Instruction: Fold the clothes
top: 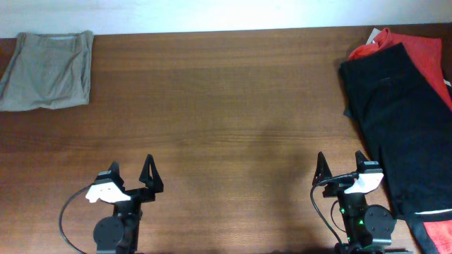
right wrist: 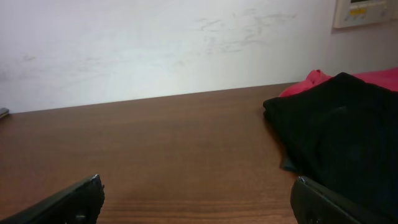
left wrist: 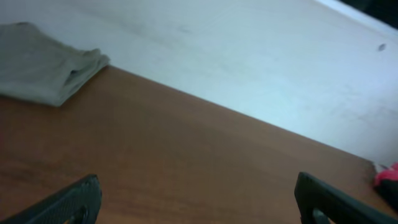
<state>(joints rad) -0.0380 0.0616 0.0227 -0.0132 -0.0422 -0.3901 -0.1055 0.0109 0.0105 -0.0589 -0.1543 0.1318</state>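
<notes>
Two claws stand released and empty near the front edge of the table (top: 226, 106): our left gripper (top: 131, 166) and our right gripper (top: 340, 159). We see a folded grey garment (top: 48, 69) at the far left corner, and a black garment (top: 395, 120) lying over a red garment (top: 420, 44) along the right side.

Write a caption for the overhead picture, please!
Left gripper and right gripper sit open; a folded beige garment lies far left, a black garment over a red garment far right.
</notes>
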